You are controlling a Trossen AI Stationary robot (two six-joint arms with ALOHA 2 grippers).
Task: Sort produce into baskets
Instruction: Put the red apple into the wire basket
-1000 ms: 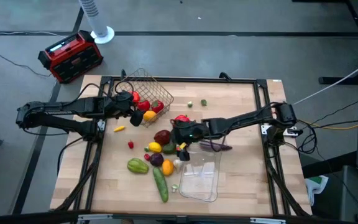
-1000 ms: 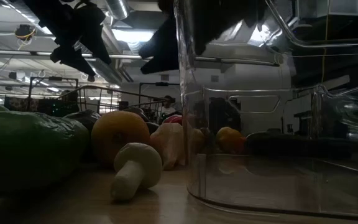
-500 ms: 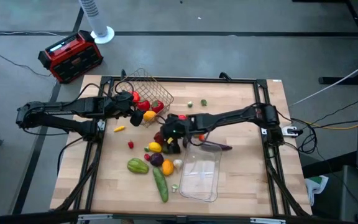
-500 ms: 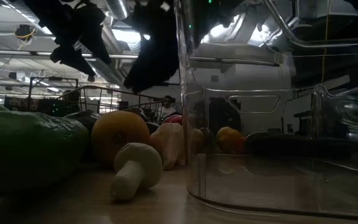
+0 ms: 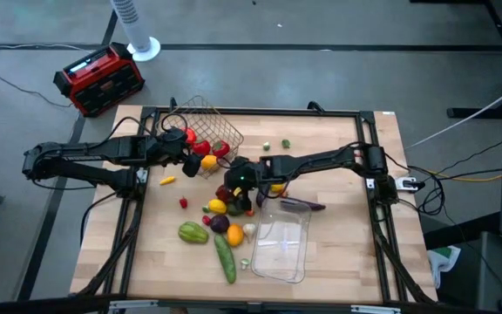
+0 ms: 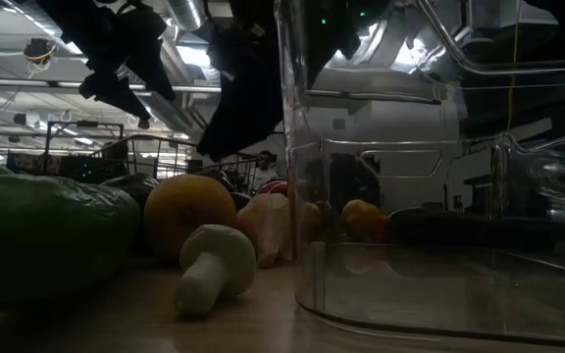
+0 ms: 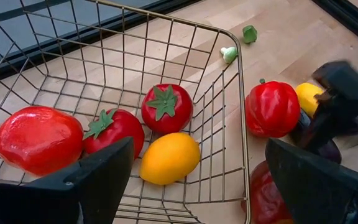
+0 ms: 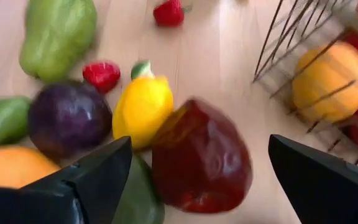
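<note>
While the clear tray [image 5: 281, 249] sits empty at the near edge of the tabletop [image 5: 338, 174], a loose heap of produce lies just beyond its left corner: a cucumber [image 5: 225, 259], a green squash [image 5: 193, 232], an orange [image 5: 234, 234], a purple eggplant [image 8: 67, 118], a lemon [image 8: 143, 107] and a dark red fruit [image 8: 201, 155]. Its fingers spread wide and holding nothing, the right tool [image 5: 242, 183] hangs right over the far side of this heap. From its wrist the dark red fruit lies straight ahead between the fingers, touching the lemon beside it, so that fruit looks like the next pick. It is lumpy rather than long, so no axis needs matching. The right arm is plainly the nearer one. Farther back, the left tool [image 5: 184, 148] waits at the mouth of the wire basket [image 7: 229, 99], also wide open and empty. That basket already holds two tomatoes [image 7: 165, 107], a red fruit [image 7: 39, 138] and a lemon.
</note>
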